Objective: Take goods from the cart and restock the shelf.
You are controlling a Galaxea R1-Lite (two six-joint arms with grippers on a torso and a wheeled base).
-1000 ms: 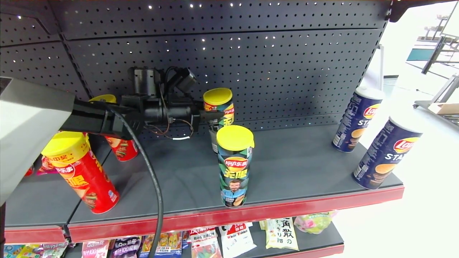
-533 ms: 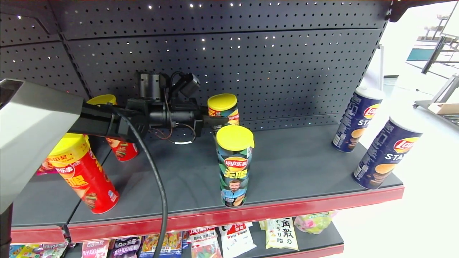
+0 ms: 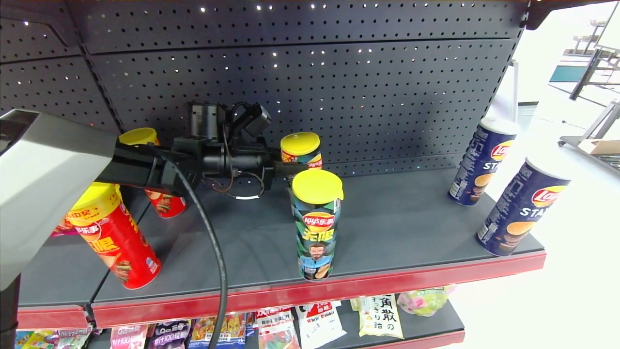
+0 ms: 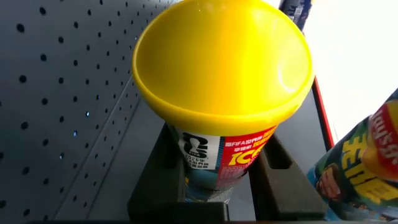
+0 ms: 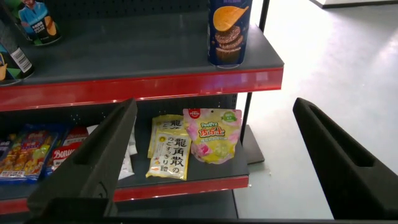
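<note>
Head view, hidden: the lower part of the held chip can (image 3: 301,149) is behind the front chip can (image 3: 317,223), so it cannot be told whether its base touches the shelf (image 3: 402,228). The fingertips of the left gripper (image 3: 294,167) are partly covered as well.
Head view, axis: the held chip can is upright, with its long axis vertical and its yellow lid up, close in front of the pegboard (image 3: 387,97).
Head view, grip: the left gripper comes in level from the robot's left and is clamped on the can's body just under the lid.
Head view, neighbours: the front chip can stands at the shelf's front edge, directly before the held one. The front red chip can (image 3: 114,232) is well apart on the left and the front blue chip can (image 3: 523,213) well apart on the right.
Left wrist view, cut off: the base of the held chip can (image 4: 221,68) is out of sight below the fingers (image 4: 160,177). The front chip can (image 4: 360,168) is cropped at the edge.
Left wrist view, grip: the black fingers press on either side of the can's body, with its lid toward the camera and the pegboard (image 4: 56,93) just beside it.
Right wrist view, jaws: the right gripper (image 5: 216,106) has its fingers spread wide and holds nothing, out in front of the shelf unit.
Right wrist view, cut off: only the lower part of the front blue chip can (image 5: 229,28) shows, at the shelf corner.
Right wrist view, below: snack packets (image 5: 211,134) lie on the lower shelf (image 5: 186,188).
</note>
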